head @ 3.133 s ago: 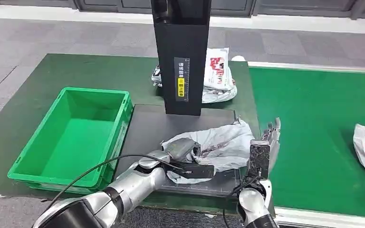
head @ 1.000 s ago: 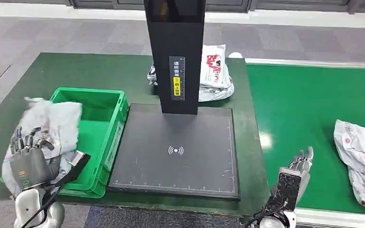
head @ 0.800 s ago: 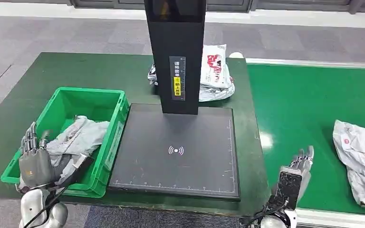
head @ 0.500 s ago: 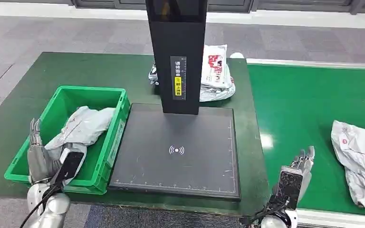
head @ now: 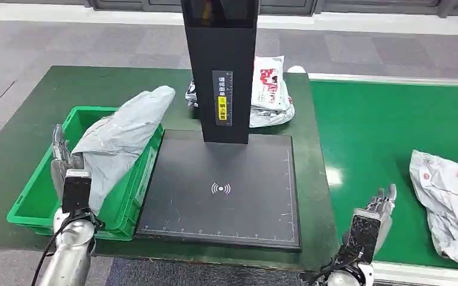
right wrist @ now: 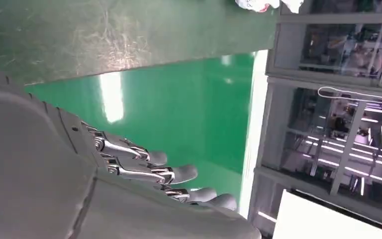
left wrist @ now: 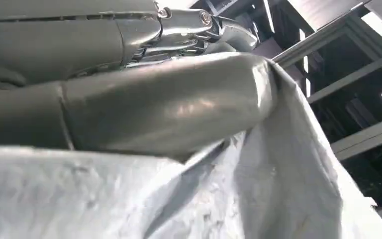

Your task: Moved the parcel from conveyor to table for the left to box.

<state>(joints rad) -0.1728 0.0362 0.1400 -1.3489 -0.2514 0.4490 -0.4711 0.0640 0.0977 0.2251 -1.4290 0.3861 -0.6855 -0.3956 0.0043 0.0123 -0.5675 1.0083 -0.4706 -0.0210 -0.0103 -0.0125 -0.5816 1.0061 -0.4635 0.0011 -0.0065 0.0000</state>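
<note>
A grey plastic parcel [head: 125, 134] stands slanted out of the green box [head: 34, 199], leaning over the box's wall on the scanner side. My left hand [head: 67, 176] is at the parcel's lower end and touches it, fingers pointing up. In the left wrist view the thick thumb [left wrist: 144, 107] rests against the crumpled parcel [left wrist: 258, 199]. My right hand [head: 371, 223] hovers with straight, spread fingers [right wrist: 179, 174] at the near edge of the green conveyor [head: 387, 131], holding nothing.
A black scanner pad [head: 220, 202] with a black tower [head: 220, 65] sits between the box and the conveyor. Several parcels [head: 271, 92] are piled behind the tower. Another white parcel [head: 450, 202] lies on the conveyor at the right.
The left hand carried the parcel from the scanner pad to the green box. In the last half second the parcel rose and swung towards the tower. The conveyor parcel drifted left.
</note>
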